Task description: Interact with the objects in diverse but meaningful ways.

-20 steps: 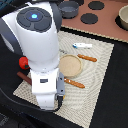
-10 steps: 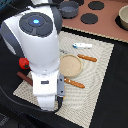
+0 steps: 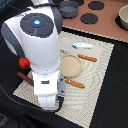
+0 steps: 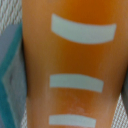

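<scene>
Wrist view filled by yellow-orange bread loaf [image 4: 75,65] with white slashes; red tomato [image 3: 23,62] beside arm; gripper partly open, any change in opening unclear.

We find little change across these moments. The arm [image 3: 42,55] sits a touch lower and nearer the exterior view's bottom edge than a second ago, its white body now covering slightly more of the mat [image 3: 102,60] on the exterior view's left. The sausage [image 3: 23,78] shows a little less past the arm's base than before. We cannot tell whether the jaws' opening differs; the bread loaf [image 4: 70,65] fills the wrist view, right against the camera.
</scene>
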